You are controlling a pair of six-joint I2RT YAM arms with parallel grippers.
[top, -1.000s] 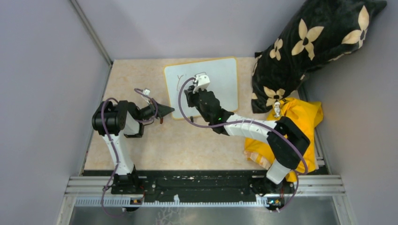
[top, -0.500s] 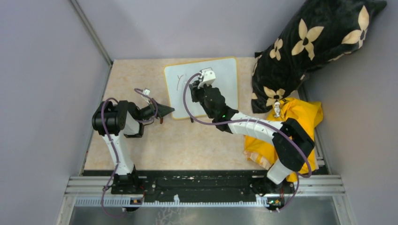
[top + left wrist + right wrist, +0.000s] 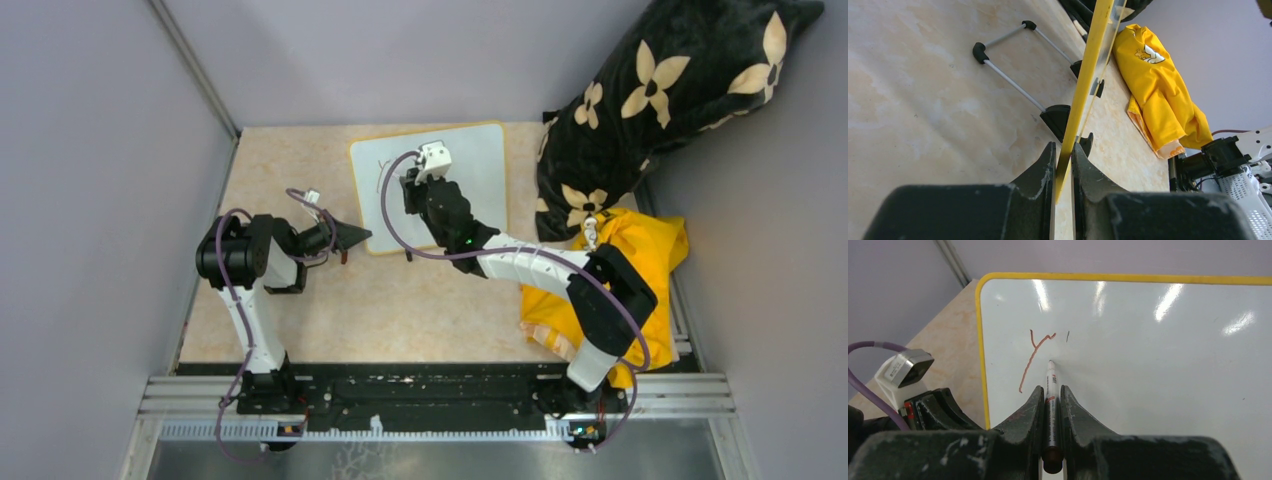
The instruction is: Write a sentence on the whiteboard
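"Pinching what, the right gripper (image 3: pixel 1051 391)?"
"A marker (image 3: pixel 1050 382), tip on the whiteboard (image 3: pixel 1148 365) on the table (image 3: pixel 300 300). The sentence (image 3: pixel 1034 355) is only a 'Y'. The left gripper (image 3: pixel 1063 155) squeezes the board's yellow edge. From above, the right arm (image 3: pixel 520 262) hides part."

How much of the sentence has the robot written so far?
Done: just one reddish Y and a tiny stroke on the whiteboard. In hand: right jaws grip the marker, tip on the board; left jaws pinch its yellow edge. Left: nearly all the words.

White whiteboard (image 3: pixel 487 170), yellow frame (image 3: pixel 982 365); reddish-brown lettering (image 3: pixel 1034 356); black pillow (image 3: pixel 705 45), cream flowers (image 3: pixel 652 85)
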